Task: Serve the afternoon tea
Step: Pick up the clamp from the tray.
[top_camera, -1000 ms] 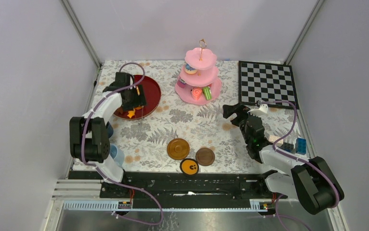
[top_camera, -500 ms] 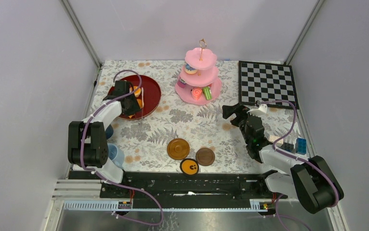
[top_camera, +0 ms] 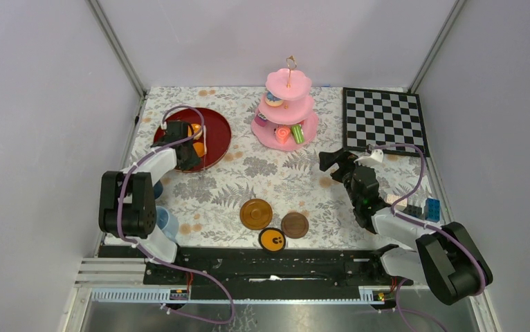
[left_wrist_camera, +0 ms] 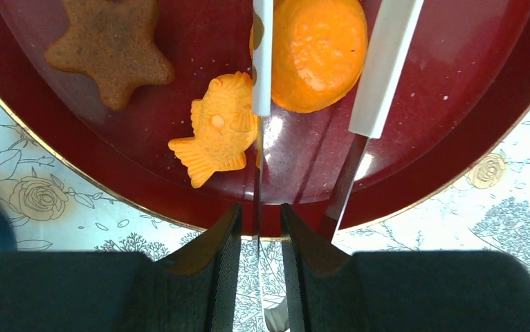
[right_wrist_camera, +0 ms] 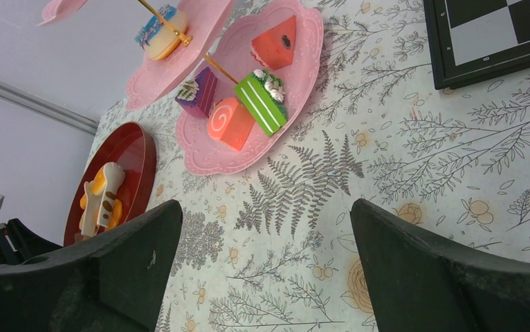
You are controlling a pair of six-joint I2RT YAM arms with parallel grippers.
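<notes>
The pink three-tier cake stand (top_camera: 286, 111) stands at the back centre with several toy pastries on it. In the right wrist view its rim (right_wrist_camera: 297, 62) holds a green slice (right_wrist_camera: 262, 104) and a pink roll (right_wrist_camera: 227, 121). My left gripper (left_wrist_camera: 259, 211) is closing on a white-handled piece of cutlery over the dark red plate (left_wrist_camera: 456, 104). Two white cutlery handles straddle a round orange pastry (left_wrist_camera: 317, 52). An orange fish pastry (left_wrist_camera: 217, 128) and the brown star biscuit (left_wrist_camera: 110, 52) lie beside it. My right gripper (right_wrist_camera: 266, 214) is open, empty and above the tablecloth.
Two brown saucers (top_camera: 256, 214) (top_camera: 294, 225) and an orange disc (top_camera: 272, 239) lie at the near centre. A light-blue cup (top_camera: 167, 221) and a dark-blue cup (top_camera: 157, 187) sit by the left arm. The chessboard (top_camera: 383, 121) is back right, the blocks (top_camera: 421, 207) at the right edge.
My left gripper has shifted a little toward the near left over the red plate. The right arm has not moved.
</notes>
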